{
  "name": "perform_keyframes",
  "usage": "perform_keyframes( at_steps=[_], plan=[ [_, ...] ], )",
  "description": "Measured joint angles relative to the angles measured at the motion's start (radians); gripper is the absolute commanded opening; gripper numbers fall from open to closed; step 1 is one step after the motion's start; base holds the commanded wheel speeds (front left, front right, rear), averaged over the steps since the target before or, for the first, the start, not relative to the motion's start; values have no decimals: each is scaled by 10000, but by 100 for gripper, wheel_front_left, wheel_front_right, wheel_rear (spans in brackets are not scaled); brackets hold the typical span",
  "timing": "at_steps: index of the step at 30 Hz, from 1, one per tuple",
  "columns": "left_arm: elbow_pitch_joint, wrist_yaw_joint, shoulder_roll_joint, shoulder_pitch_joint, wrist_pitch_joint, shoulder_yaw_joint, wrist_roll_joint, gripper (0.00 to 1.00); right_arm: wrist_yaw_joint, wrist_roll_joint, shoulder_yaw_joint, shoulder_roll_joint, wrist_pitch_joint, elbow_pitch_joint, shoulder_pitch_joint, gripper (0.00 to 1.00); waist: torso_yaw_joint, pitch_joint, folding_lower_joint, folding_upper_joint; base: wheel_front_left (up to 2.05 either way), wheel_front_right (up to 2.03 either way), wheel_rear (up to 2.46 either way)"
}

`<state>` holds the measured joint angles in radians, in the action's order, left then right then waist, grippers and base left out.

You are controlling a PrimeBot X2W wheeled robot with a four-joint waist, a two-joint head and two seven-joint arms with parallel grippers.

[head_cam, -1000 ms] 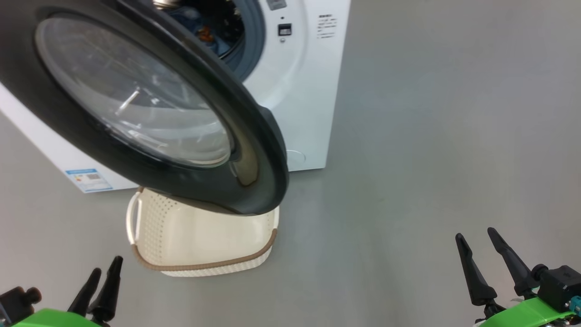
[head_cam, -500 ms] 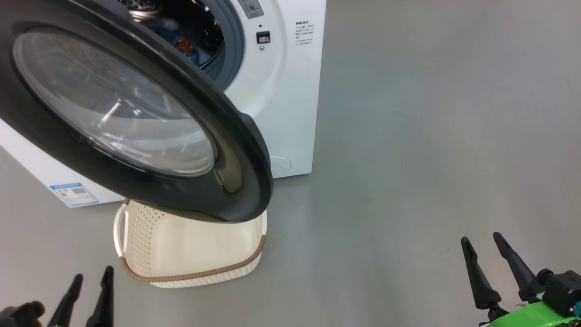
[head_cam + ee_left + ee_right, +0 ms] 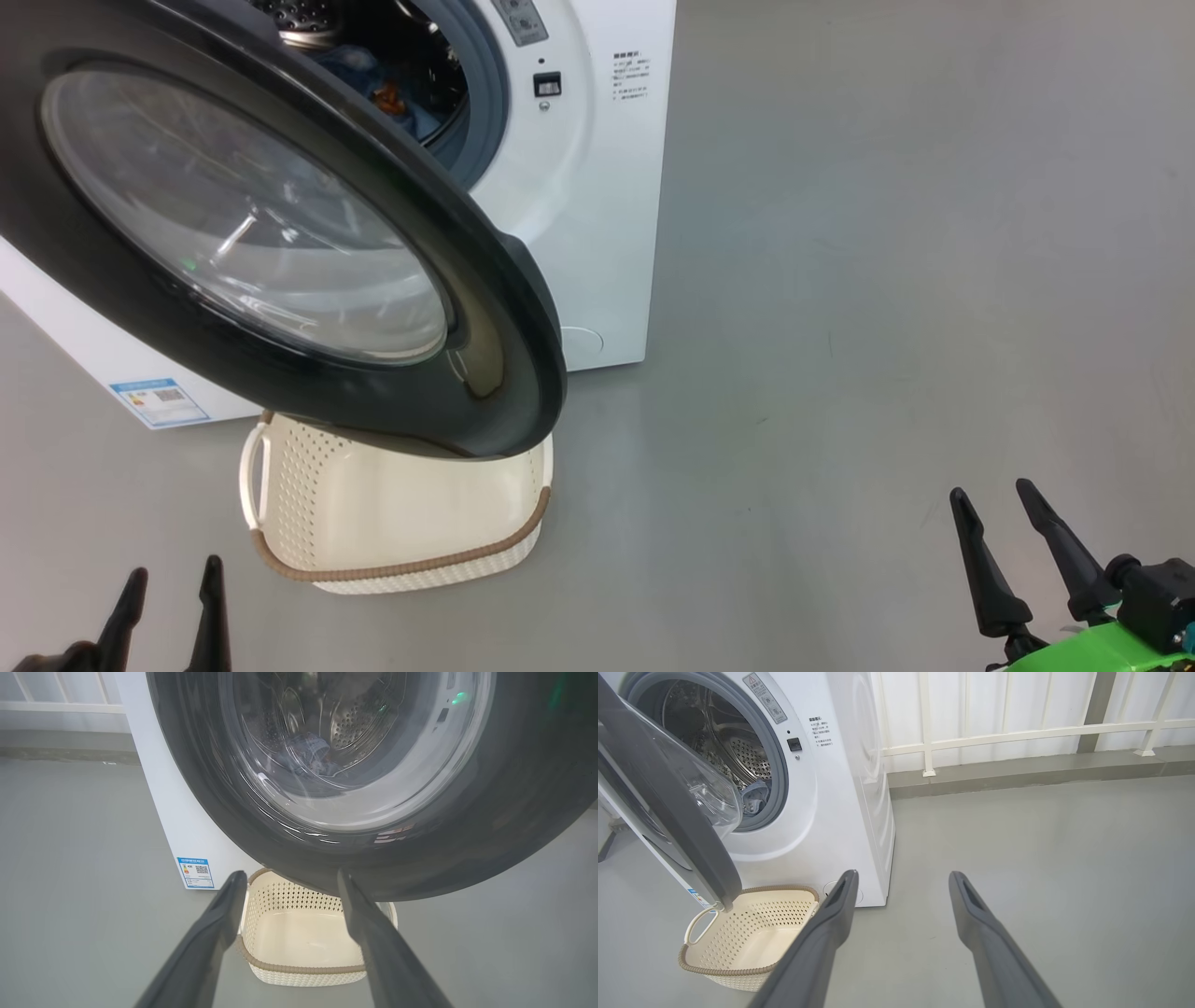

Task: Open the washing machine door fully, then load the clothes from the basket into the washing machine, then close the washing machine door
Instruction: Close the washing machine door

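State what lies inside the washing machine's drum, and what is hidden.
Blue clothes with orange print lie in the steel drum. The open door covers part of the opening, so their number is unclear.

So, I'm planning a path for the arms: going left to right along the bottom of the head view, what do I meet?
First the left pincer, open → the cream perforated basket → bare grey floor → the right pincer, open.

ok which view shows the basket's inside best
Left wrist view: the basket lies between the fingers, floor bare. The right wrist view has a finger across one corner; in the head view the washing machine door covers its back.
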<state>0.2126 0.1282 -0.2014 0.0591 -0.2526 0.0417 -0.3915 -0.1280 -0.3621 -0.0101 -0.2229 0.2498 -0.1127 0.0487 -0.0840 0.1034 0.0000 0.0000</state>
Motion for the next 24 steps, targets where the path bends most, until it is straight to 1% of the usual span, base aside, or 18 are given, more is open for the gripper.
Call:
perform_keyframes(
  at_steps=[5, 10, 24],
  plan=[
    [-12, 0, 324, 50, 0, 270, 754, 100, 0, 0, -50, 44, 0, -12, 7, 100, 2, 69, 0, 0, 0, 0, 0],
    [-12, 0, 616, 58, 0, 431, 918, 100, 0, 0, -69, 88, 0, -31, 7, 100, 10, 91, 0, 0, 0, 0, 0],
    [-79, 2, 694, 57, 0, 652, 1058, 100, 0, 0, -77, 148, 0, -44, -9, 100, 107, 115, 0, 0, 0, 0, 0]
  ],
)
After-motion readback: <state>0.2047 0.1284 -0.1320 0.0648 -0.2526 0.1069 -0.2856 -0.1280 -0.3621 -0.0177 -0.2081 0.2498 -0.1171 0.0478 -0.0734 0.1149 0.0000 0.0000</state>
